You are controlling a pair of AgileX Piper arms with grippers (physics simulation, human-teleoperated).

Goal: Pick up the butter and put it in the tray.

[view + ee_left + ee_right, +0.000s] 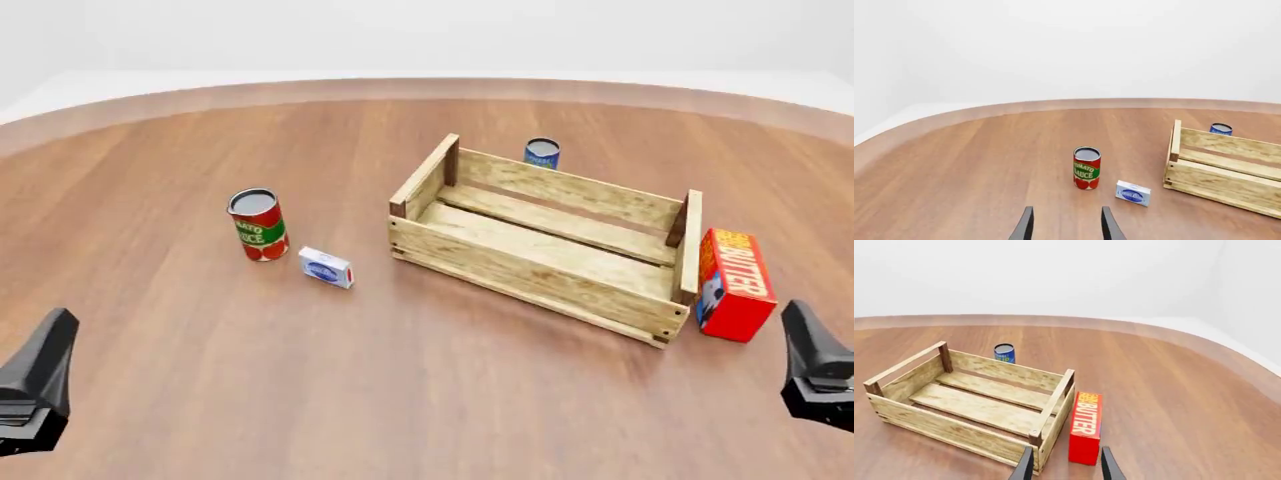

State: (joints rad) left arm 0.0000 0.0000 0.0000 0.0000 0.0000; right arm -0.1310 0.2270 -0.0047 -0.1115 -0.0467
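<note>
Front view: tray sits mid-table, set at an angle, slatted floor bare, nothing in it. Butter on the table just outside the tray's right short end, lying alongside that end wall, v. close or touching (can't tell which), yellow lettering facing up, red end panel toward the camera. Not in the tray. L gripper low at the front-left edge, well apart from everything; R gripper low at the front-right edge, near the butter but not touching it. Both grippers hold nothing. L wrist view: the two finger tips stand apart w/ bare table between, so jaws part-open, empty. R wrist view: same, fingers apart, gap open, pointing toward the tray's corner post and the butter's near end; no contact. Other items: tomato sauce can upright, left of the tray, well apart from it; small blue-white box just beside that can, btw can and tray; small blue can upright behind the tray's far long wall, outside it.
</note>
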